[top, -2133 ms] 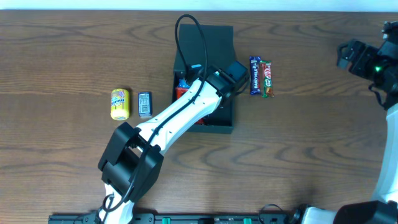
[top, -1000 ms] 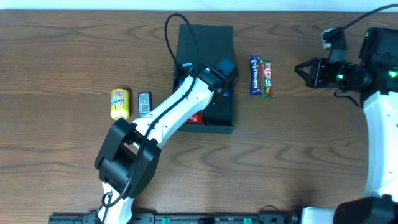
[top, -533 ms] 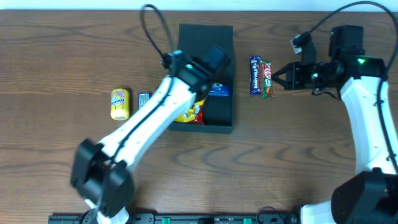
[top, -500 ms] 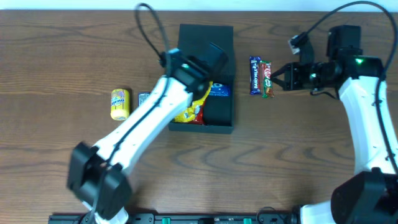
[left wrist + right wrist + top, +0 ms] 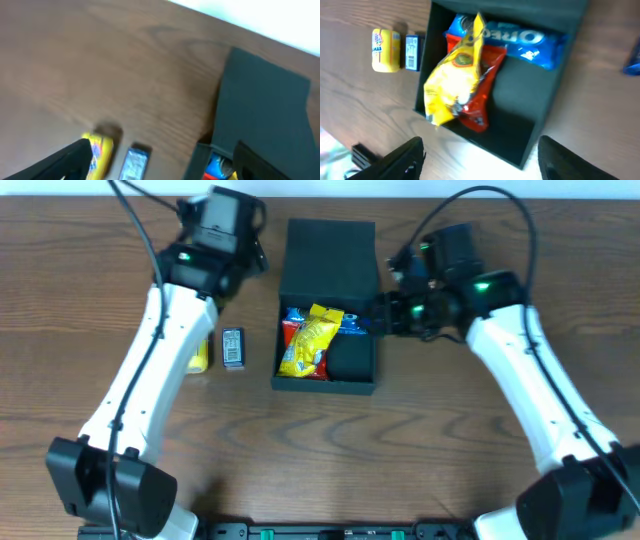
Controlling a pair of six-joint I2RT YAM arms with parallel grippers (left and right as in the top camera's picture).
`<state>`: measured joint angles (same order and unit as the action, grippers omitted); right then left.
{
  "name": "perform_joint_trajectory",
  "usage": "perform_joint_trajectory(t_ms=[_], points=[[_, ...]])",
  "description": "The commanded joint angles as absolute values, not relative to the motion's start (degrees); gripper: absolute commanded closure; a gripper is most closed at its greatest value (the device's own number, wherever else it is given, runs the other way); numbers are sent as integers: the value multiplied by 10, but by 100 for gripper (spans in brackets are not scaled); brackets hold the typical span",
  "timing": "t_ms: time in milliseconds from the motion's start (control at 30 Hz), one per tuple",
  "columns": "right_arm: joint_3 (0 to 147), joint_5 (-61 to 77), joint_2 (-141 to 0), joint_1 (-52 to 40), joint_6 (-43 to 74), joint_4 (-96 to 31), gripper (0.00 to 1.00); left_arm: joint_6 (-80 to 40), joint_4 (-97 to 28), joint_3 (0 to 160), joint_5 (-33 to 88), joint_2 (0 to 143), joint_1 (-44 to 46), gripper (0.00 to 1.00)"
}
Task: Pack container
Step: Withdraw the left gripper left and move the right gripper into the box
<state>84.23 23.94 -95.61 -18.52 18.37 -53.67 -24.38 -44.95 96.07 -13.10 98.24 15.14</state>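
The dark green container [image 5: 365, 370] stands mid-table with its flap lid [image 5: 328, 252] folded back. Inside lie a yellow packet [image 5: 310, 340], a red packet [image 5: 290, 330] and a blue Oreo pack [image 5: 352, 325]; the right wrist view shows the yellow [image 5: 452, 82], red [image 5: 482, 102] and Oreo [image 5: 520, 36] packs too. My left gripper [image 5: 240, 265] hangs open and empty back-left of the box, its fingers [image 5: 65, 160] wide apart. Open and empty as well, my right gripper [image 5: 385, 315] hovers at the box's right wall [image 5: 547, 112].
A yellow drink can and a small silver packet [image 5: 232, 348] lie left of the box, seen in the left wrist view as yellow can [image 5: 101, 149] and silver packet [image 5: 134, 162]. A blue bar [image 5: 633, 65] shows right of the box. The right arm covers that spot from overhead.
My left arm pulled out of the box to the back left, leaving the yellow packet inside. My right arm swung left to the box's right side and its jaws opened.
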Motion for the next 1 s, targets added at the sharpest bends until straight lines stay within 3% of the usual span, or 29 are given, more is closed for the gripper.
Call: perform_joint_trajectory(t_ms=[0, 200, 333, 733, 833, 967], points=[[839, 208, -996, -222, 291, -518, 27, -21, -430, 966, 22, 978, 112, 7], [839, 253, -1051, -274, 369, -434, 38, 136, -437, 957, 198, 1007, 21, 6], [842, 210, -1051, -309, 432, -404, 33, 159, -435, 954, 307, 1054, -32, 6], [844, 161, -1114, -351, 484, -422, 33, 180, -425, 954, 359, 1107, -48, 7], [844, 161, -1136, -349, 484, -427, 40, 180, -428, 954, 361, 1107, -45, 7], [844, 161, -1153, -349, 484, -427, 60, 180, -433, 954, 361, 1107, -44, 7]])
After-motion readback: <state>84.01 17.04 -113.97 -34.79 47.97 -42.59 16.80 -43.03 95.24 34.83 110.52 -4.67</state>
